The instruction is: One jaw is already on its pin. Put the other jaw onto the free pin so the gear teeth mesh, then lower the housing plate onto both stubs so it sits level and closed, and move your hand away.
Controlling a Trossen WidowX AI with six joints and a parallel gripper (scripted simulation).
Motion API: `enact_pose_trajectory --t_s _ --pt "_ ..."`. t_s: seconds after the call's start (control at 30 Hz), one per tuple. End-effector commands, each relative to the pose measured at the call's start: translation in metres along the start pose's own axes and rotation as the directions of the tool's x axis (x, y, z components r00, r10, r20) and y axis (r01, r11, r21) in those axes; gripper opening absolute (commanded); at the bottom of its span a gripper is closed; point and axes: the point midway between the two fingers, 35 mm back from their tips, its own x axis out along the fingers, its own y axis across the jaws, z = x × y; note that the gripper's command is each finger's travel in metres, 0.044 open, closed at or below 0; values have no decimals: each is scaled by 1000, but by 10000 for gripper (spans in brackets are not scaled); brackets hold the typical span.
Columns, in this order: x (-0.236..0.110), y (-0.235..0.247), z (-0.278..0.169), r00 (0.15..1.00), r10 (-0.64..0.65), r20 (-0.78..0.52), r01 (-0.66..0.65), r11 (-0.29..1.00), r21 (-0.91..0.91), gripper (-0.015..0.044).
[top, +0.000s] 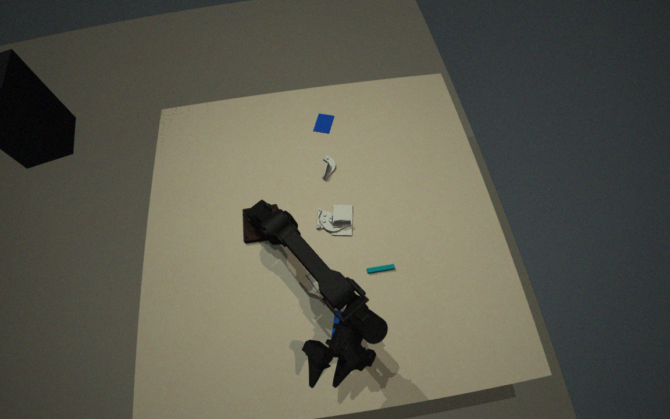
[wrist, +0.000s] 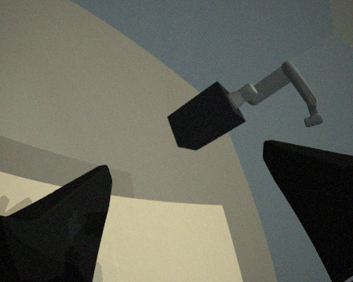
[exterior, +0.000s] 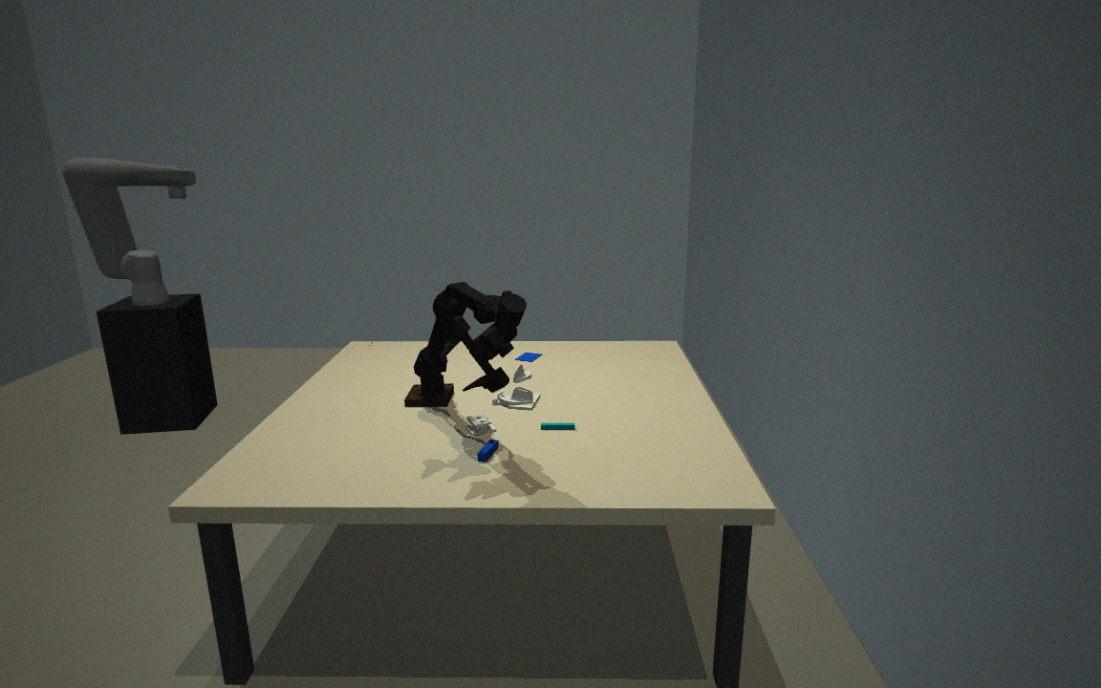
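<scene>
Far left, off the table [top: 431,208] [exterior: 665,479] [wrist: 169,235]: a black pedestal [top: 41,119] [exterior: 159,368] [wrist: 204,117] bearing a grey arm [exterior: 101,213] [wrist: 272,84]. Next right, on the table, you have the black arm [top: 306,252] [exterior: 435,337] on its brown base plate [top: 248,233] [exterior: 411,397].

Under the arm's reach, a light, irregular piece [top: 313,285] [exterior: 479,425], partly hidden from above; you cannot identify it with certainty. Your tool [top: 323,384] [exterior: 466,389] [wrist: 188,162] is raised toward the near side, fingers wide open, nothing between them.

Right of the tips, a blue block [top: 337,322] [exterior: 487,450] lies on the near part, partly covered in the top view. At mid-table toward the far side: a loose, curved white piece [top: 331,165] [exterior: 522,375], apparently the second jaw, off the pins. Beyond it, a flat blue square [top: 324,123] [exterior: 528,356].

Slightly right and nearer, the white base assembly [top: 345,213] [exterior: 522,395] carries a curved jaw and small round studs; tooth mesh too small to judge. Rightmost, a teal bar [top: 380,269] [exterior: 557,425], nearer than the assembly, well apart from it.
</scene>
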Motion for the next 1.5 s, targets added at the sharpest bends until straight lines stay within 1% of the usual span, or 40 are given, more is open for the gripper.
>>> enact_pose_trajectory --t_s 0.0,0.03,0.17,0.4,0.67,0.9,1.1,1.27,1.47 --pt "0 0 0 1000 0 0 0 1000 0 426" --pt "-1 1 0 1000 3 2 -3 1000 3 440" --pt "-26 22 7 996 71 45 -74 996 58 440" --pt "-81 64 14 969 216 121 -234 959 160 440" --pt "-149 107 11 906 382 183 -419 871 256 440" --pt "-214 142 -2 824 527 209 -567 757 326 440" --pt "-272 166 -23 739 641 208 -665 641 384 440" --pt "-321 182 -47 660 727 190 -720 540 437 440" --pt "-378 196 -83 561 815 144 -750 427 505 440"
